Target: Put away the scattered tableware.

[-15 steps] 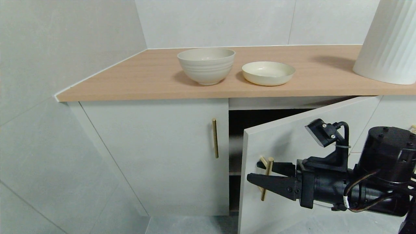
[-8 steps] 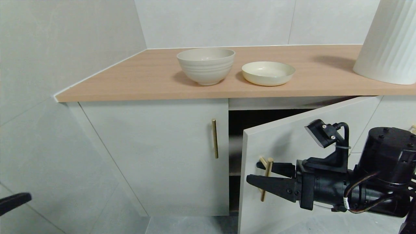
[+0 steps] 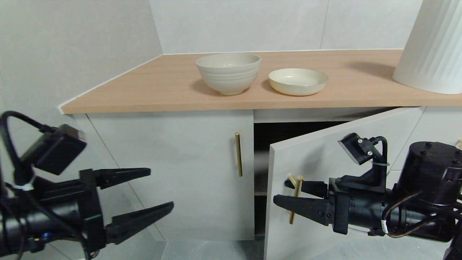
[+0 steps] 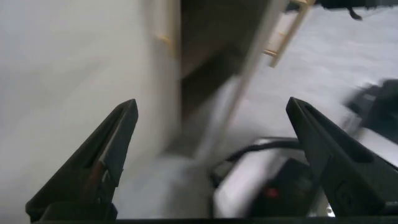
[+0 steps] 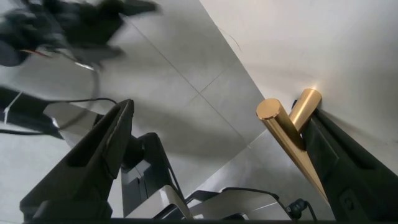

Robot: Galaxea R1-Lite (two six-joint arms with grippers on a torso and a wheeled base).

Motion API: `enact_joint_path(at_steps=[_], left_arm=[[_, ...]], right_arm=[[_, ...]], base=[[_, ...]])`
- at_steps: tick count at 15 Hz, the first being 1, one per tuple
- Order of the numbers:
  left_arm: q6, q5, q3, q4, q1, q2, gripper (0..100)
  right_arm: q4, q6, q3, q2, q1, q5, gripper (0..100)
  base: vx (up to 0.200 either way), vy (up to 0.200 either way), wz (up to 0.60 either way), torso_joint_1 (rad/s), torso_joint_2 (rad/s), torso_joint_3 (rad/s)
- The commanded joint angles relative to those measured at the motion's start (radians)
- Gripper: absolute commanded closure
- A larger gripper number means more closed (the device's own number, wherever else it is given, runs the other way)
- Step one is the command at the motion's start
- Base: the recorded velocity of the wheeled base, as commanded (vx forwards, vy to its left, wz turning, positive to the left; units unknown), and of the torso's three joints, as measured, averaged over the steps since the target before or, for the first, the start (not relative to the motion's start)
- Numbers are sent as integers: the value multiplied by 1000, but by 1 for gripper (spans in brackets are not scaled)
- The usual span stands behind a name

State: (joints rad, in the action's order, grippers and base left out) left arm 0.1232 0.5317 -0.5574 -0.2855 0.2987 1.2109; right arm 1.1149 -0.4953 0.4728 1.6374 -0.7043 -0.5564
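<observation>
On the wooden countertop (image 3: 151,90) stand two pieces of tableware: one deep cream bowl (image 3: 228,72) with ribbed sides and one shallow cream dish (image 3: 298,81). They sit side by side, upright, the bowl on the robot's left, with a narrow strip of wood between them, so they are not touching. Both are set back a little from the counter's front edge. Bare wood runs from the bowl to the corner where the tiled walls meet, and more lies between the dish and a single tall white ribbed vessel (image 3: 429,47) at the far right.

Below the counter are two pale cabinet doors, each with one brass bar handle. The left door (image 3: 173,173) is closed and its handle (image 3: 238,154) is vertical. The right door (image 3: 325,144) is swung partly outward, leaving a dark gap between the doors in which one shelf edge (image 3: 260,193) shows.

The right gripper (image 3: 281,191) is level with the open door's handle (image 3: 296,196). Its two fingers are spread apart and straddle the bar, one on each side. In the right wrist view the bar lies close against one finger; whether it touches cannot be told.

The left gripper (image 3: 160,187) hangs low before the closed door, near the side wall, well apart from the tableware. Its fingers are spread wide with nothing between them.
</observation>
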Motion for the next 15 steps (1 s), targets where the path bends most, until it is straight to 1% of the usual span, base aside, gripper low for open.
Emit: enact_joint_path(at_steps=[1,2,3,4,5,7,9,10,11,13,14,15], left_arm=[[-48,1,54,-80,97,159,0],[-51,1,56,-81,99,161,0],[-86,-1,67,-112,131,165,0],[-96,-1,67,-113,132,165,0],[-102,-1,65,-113,132,167,100],[-128,1,53,-115,134,176,100],[-131,1,37,-115,140,202,100],[-142,1,14,-115,143,220,100],[-169,2,-6,-115,154,231,100],[-280,4,-62,-116,200,257,100],[-316,4,-93,-121,204,277,100],[-338,4,-125,-139,204,299,100]], right_arm=[[-1,0,1,2,0,0,0],[-1,0,1,2,0,0,0],[-1,0,1,9,0,0,0],[-1,1,0,16,0,0,0],[-1,1,1,21,0,0,0],[-1,1,1,22,0,0,0],[-1,1,0,24,0,1,0],[0,3,-3,22,0,1,0],[2,3,-8,22,0,0,0],[2,3,-8,21,0,1,0],[2,4,-10,18,0,4,0],[2,4,-16,12,0,6,0]], base=[[0,0,0,0,0,0],[0,0,0,0,0,0],[0,0,0,0,0,0],[0,0,0,0,0,0],[0,0,0,0,0,0],[0,0,0,0,0,0],[0,0,0,0,0,0],[0,0,0,0,0,0],[0,0,0,0,0,0],[0,0,0,0,0,0],[0,0,0,0,0,0],[0,0,0,0,0,0]])
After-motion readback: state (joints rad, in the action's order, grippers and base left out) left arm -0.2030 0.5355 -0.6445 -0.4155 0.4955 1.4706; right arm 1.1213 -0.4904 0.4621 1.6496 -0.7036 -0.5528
